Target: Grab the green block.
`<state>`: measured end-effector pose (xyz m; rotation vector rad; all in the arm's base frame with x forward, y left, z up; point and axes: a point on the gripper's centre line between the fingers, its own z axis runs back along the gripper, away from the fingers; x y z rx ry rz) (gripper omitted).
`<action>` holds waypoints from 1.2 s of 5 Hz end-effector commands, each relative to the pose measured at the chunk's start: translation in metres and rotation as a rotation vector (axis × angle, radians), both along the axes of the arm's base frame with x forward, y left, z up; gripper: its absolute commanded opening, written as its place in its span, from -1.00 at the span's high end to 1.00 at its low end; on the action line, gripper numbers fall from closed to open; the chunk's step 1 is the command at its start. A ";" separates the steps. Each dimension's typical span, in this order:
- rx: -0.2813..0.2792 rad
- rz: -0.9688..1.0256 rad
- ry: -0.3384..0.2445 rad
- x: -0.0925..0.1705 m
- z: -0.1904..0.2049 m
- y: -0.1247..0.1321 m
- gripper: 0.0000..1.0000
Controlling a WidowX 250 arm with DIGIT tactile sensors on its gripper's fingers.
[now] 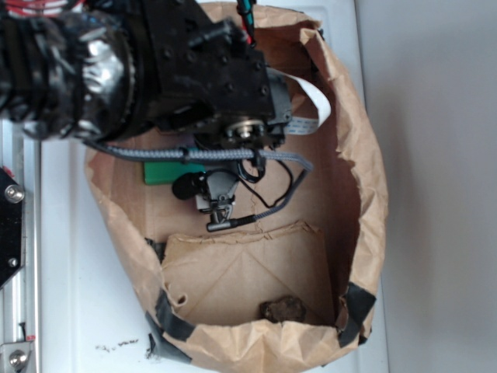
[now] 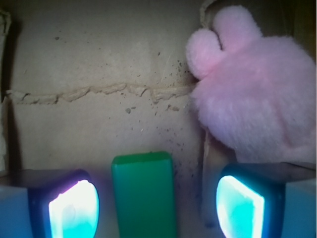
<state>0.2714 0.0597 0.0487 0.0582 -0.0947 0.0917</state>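
The green block (image 2: 144,196) lies flat on the cardboard floor of the paper bag, directly between my two glowing fingers (image 2: 74,210). Clear gaps remain on both sides of it, so my gripper (image 2: 156,208) is open and touches nothing. In the exterior view only a corner of the green block (image 1: 158,173) shows, under the black arm and wrist that reach down into the bag; part of the gripper shows there just below the wrist.
A pink plush bunny (image 2: 252,94) leans against the bag wall just beyond my right finger. The brown paper bag (image 1: 361,179) surrounds the work area with tall crumpled walls. A dark brown lump (image 1: 283,309) sits at the bag's near end. Cables hang from the wrist.
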 end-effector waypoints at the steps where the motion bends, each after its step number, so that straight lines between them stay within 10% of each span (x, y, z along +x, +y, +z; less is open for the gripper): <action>1: -0.109 0.009 -0.033 -0.006 -0.004 -0.002 -1.00; 6: 0.034 0.040 -0.030 -0.006 -0.041 -0.007 -1.00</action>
